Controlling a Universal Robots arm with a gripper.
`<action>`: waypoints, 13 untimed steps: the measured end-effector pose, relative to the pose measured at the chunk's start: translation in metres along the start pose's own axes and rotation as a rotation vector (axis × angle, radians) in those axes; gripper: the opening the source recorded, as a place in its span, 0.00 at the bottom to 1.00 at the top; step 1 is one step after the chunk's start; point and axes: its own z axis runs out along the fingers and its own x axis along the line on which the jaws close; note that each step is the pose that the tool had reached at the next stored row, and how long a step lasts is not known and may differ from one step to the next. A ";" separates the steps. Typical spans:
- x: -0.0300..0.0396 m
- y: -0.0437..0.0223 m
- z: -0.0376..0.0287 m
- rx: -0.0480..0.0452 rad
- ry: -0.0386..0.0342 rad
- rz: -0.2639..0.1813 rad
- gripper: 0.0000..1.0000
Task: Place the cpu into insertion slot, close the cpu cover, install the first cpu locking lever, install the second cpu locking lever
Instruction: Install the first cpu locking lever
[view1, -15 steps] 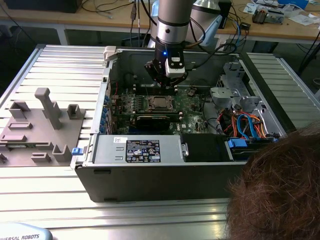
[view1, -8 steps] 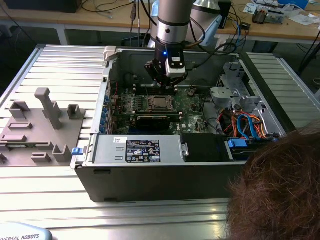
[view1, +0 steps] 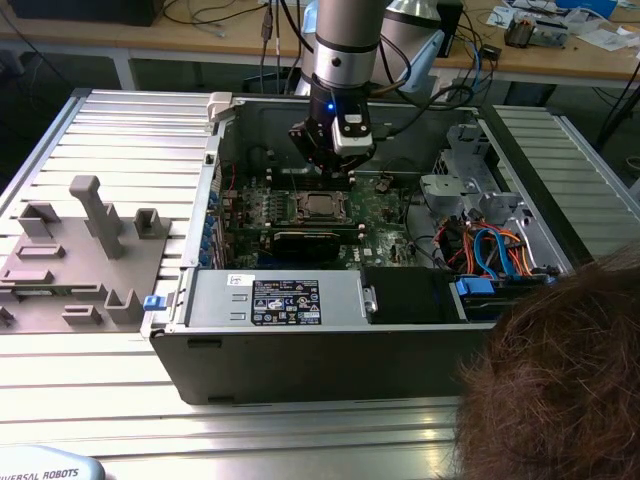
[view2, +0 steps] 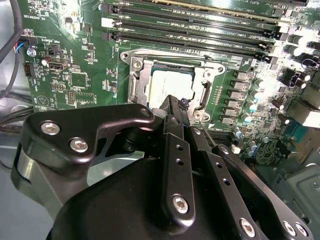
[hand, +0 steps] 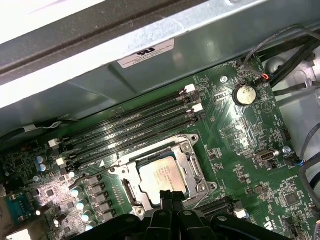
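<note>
The small square silver-topped cpu (view1: 320, 207) sits in its socket mid-frame in the exterior view, the thin silvery metal cover (hand: 192, 162) apparently closed over it, black end effector (hand: 171, 195) poised above, fingers together and empty; latching both levers seems left.

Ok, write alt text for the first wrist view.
The cpu sits in its socket on the green motherboard, framed by the silvery cpu cover, with the black gripper at the socket's edge. Black memory slots run beside the socket.
</note>
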 end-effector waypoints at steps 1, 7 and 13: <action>0.0000 0.0000 0.0000 0.0000 0.0000 -0.002 0.11; 0.0000 0.0000 0.0000 0.0001 -0.0003 -0.014 0.11; 0.0000 0.0000 0.0000 0.0003 -0.0006 -0.026 0.11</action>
